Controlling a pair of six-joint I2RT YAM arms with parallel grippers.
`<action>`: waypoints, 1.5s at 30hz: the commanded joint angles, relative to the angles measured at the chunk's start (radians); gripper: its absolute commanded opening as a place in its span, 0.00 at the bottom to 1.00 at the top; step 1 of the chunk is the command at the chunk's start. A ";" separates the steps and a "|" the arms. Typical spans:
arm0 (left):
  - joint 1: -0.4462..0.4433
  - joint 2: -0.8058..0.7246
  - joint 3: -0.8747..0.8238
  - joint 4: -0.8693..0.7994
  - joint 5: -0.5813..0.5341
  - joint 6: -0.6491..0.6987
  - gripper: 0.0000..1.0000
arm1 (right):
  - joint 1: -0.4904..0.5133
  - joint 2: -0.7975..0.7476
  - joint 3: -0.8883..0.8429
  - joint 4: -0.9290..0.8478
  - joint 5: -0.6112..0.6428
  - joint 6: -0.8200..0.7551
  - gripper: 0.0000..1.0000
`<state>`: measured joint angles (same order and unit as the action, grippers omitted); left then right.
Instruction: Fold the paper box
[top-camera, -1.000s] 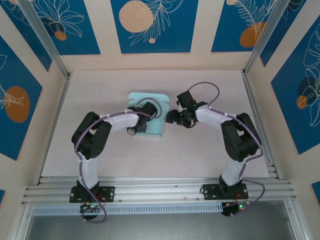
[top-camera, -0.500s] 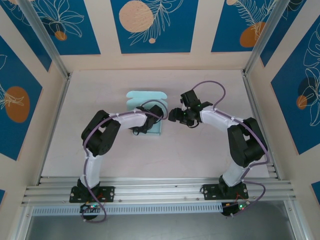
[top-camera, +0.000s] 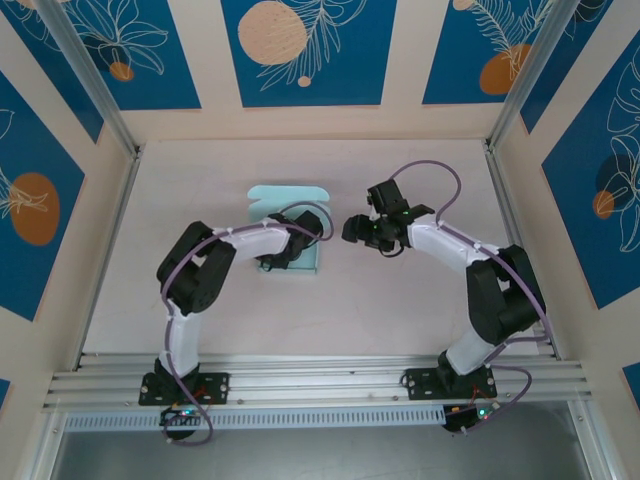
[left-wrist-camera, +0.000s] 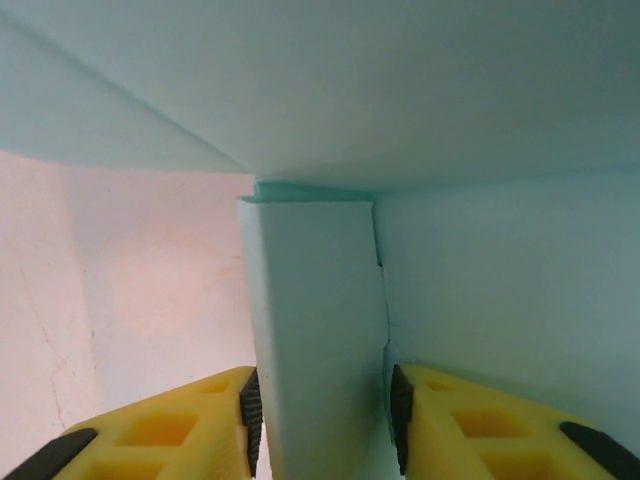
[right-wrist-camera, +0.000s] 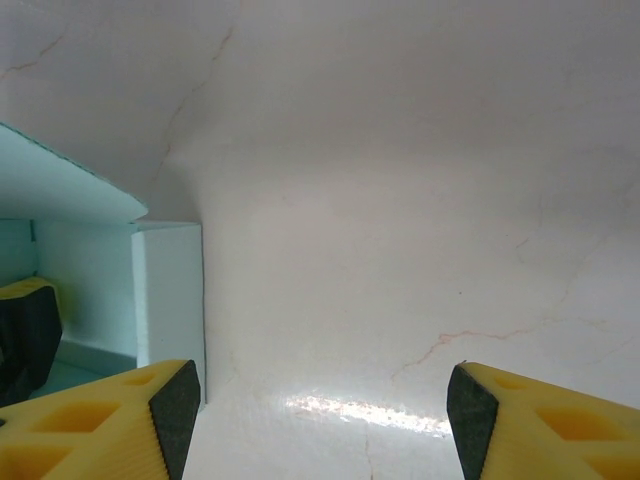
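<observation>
The paper box (top-camera: 288, 196) is pale light-blue card lying at the middle of the table, partly folded, with a flap standing up. In the left wrist view an upright wall of the paper box (left-wrist-camera: 312, 320) stands between the jaws of my left gripper (left-wrist-camera: 325, 425). The left pad touches it and a thin gap shows at the right pad. From above, the left gripper (top-camera: 284, 250) lies over the box's near part. My right gripper (top-camera: 350, 228) hovers just right of the box, open with nothing between its fingers (right-wrist-camera: 320, 415). The box's corner (right-wrist-camera: 168, 295) shows at its left.
The pale table (top-camera: 400, 300) is bare to the right of and in front of the box. Blue-and-cream panels wall in the back and both sides. An aluminium rail (top-camera: 320, 385) runs along the near edge by the arm bases.
The box has slid a little to the left, and the left gripper's jaws have widened around the wall. The right gripper has drifted slightly to the right.
</observation>
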<state>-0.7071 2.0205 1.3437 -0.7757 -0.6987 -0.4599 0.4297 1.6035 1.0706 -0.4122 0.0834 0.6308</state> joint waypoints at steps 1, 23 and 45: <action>0.004 -0.102 0.006 -0.009 0.065 0.036 0.44 | -0.003 -0.050 0.004 -0.035 0.022 -0.028 0.69; 0.384 -0.650 -0.357 0.618 0.760 0.537 0.85 | 0.039 -0.016 0.289 -0.143 -0.028 -0.373 0.71; 0.538 -0.333 -0.201 0.605 1.097 0.706 0.54 | 0.085 0.293 0.542 -0.206 -0.104 -0.494 0.67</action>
<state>-0.1829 1.6691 1.1091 -0.1421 0.3492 0.2211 0.5034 1.8809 1.5715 -0.5926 0.0067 0.1570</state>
